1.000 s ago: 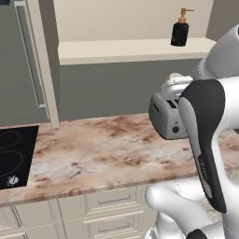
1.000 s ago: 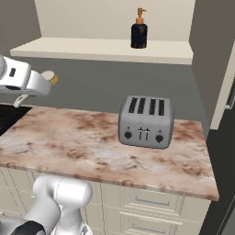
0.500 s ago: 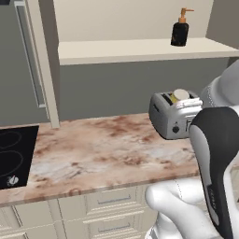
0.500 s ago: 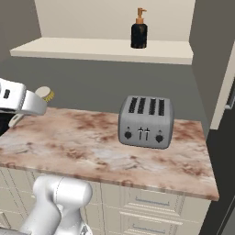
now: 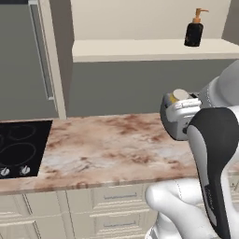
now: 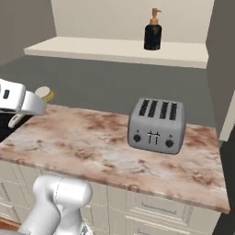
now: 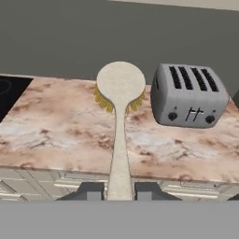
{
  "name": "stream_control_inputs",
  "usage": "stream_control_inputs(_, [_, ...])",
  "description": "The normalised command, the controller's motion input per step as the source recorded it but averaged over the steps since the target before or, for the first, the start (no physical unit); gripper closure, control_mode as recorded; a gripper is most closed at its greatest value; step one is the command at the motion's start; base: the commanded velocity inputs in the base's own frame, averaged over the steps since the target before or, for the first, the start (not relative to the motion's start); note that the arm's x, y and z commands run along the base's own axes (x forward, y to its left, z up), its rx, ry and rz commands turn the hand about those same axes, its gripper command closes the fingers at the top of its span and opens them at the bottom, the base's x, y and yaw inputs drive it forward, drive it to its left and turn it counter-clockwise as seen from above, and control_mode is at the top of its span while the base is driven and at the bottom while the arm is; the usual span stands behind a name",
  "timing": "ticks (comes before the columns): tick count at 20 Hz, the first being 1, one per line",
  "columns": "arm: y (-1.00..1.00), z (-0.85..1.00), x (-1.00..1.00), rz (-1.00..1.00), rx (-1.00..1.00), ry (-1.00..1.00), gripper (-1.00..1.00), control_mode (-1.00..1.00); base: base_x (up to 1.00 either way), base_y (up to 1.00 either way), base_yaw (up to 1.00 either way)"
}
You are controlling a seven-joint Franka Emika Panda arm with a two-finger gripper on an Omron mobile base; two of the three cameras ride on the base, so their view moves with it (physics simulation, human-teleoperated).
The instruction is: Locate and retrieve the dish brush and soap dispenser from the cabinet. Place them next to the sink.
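Above the brown-veined marble counter (image 7: pixel 56 126), the dark two-finger gripper (image 7: pixel 120 191) clamps the handle of the cream, round-headed dish brush (image 7: pixel 120 88), beside the grey four-slot toaster (image 7: pixel 189 95).

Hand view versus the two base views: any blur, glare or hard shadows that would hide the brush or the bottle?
Hand view: flat, even light, no glare; dish brush sharp between the gripper tips. Left base view: soft, low detail; soap dispenser readable on the shelf. Right base view: slightly soft; toaster casts only a faint shadow on the counter.
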Motion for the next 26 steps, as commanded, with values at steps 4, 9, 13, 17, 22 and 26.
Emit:
stream_control_inputs(4, [0.0, 0.0, 0.0, 0.0, 0.0, 0.0, 1.0, 1.0, -0.09, 0.33, 0.47])
stream_control_inputs(9, [0.0, 0.0, 0.0, 0.0, 0.0, 0.0, 1.0, 1.0, -0.02, 0.28, 0.5])
stream_control_inputs(13, [0.0, 0.0, 0.0, 0.0, 0.0, 0.0, 1.0, 1.0, -0.02, 0.2, 0.5])
stream_control_inputs(17, [0.0, 0.0, 0.0, 0.0, 0.0, 0.0, 1.0, 1.0, -0.03, 0.23, 0.5])
stream_control_inputs(22, [0.0, 0.0, 0.0, 0.0, 0.0, 0.0, 1.0, 1.0, -0.06, 0.31, 0.5])
stream_control_inputs(26, [0.0, 0.0, 0.0, 0.0, 0.0, 0.0, 1.0, 1.0, -0.09, 0.36, 0.49])
